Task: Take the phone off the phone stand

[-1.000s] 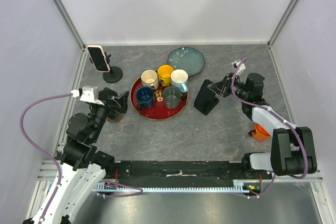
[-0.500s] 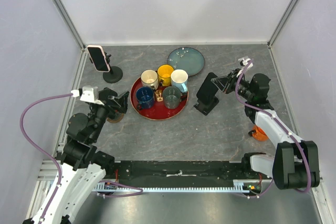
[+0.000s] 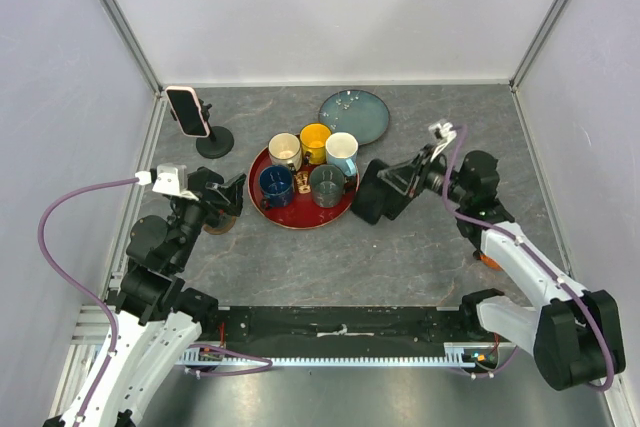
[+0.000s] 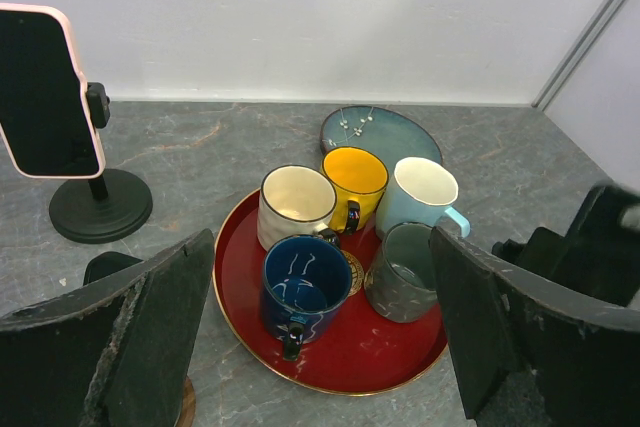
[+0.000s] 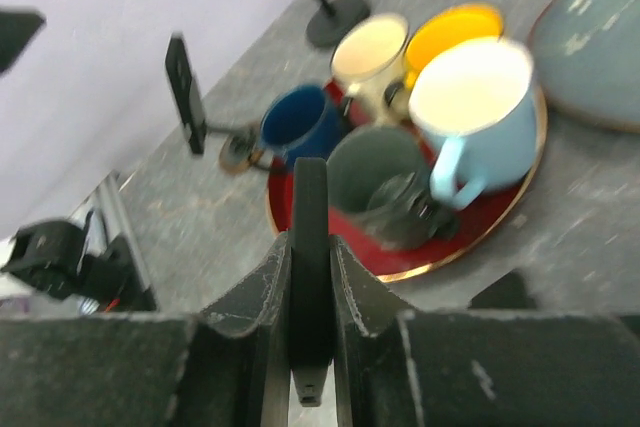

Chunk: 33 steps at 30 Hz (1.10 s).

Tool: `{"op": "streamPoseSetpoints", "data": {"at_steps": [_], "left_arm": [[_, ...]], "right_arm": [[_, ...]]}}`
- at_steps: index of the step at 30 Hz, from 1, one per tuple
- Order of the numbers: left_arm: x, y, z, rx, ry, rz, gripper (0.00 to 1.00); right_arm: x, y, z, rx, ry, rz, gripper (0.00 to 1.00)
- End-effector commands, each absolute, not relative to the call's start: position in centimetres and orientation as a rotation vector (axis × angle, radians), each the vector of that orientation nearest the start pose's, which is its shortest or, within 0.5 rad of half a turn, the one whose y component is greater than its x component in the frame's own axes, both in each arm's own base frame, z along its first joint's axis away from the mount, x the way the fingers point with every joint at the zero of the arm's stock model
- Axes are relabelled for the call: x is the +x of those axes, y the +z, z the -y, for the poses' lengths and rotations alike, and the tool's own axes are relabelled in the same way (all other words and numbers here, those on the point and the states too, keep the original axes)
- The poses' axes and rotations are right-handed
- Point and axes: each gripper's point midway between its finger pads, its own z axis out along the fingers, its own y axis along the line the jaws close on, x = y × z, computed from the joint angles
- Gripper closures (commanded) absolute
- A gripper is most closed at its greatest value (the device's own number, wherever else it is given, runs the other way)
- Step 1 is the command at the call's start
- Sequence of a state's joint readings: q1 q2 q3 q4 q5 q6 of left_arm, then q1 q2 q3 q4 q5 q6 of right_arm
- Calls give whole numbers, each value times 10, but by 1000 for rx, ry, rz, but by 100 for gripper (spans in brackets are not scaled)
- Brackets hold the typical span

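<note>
Right gripper [image 3: 400,179] is clamping a black phone [image 3: 370,192] just right of the red tray [image 3: 300,217]; left gripper [image 3: 228,199] is gaping empty left of it.

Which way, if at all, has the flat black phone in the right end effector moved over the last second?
Yes, leftward: the flat black phone now sits right beside the rim of the round red tray, closer than before.

text: none legible | labels: none | brands, numbers: none
</note>
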<state>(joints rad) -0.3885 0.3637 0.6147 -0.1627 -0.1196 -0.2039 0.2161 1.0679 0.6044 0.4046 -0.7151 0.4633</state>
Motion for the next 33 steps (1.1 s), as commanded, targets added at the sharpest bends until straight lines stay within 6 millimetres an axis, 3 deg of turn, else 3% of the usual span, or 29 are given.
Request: {"op": "streamPoseSetpoints", "data": {"at_steps": [1, 8, 11, 25, 30, 31, 33], "left_arm": [[233, 314, 85, 62, -398, -1467, 6], [235, 313, 85, 64, -396, -1473, 6], [235, 313, 85, 62, -392, -1473, 6], [235, 312, 84, 62, -387, -1474, 6], [234, 313, 84, 63, -389, -1471, 6], [234, 314, 84, 63, -389, -1468, 6], [234, 313, 84, 63, -389, -1470, 6]], "right_arm": [[257, 207, -216, -433, 1212, -1791, 100], [221, 155, -219, -455, 1264, -1968, 100], [209, 142, -227, -448, 1309, -1989, 100], [212, 133, -262, -300, 1398, -1908, 95], [224, 114, -250, -205, 1272, -1967, 81], [225, 113, -248, -203, 1248, -1973, 73], [228, 102, -240, -186, 1167, -2020, 66]]}}
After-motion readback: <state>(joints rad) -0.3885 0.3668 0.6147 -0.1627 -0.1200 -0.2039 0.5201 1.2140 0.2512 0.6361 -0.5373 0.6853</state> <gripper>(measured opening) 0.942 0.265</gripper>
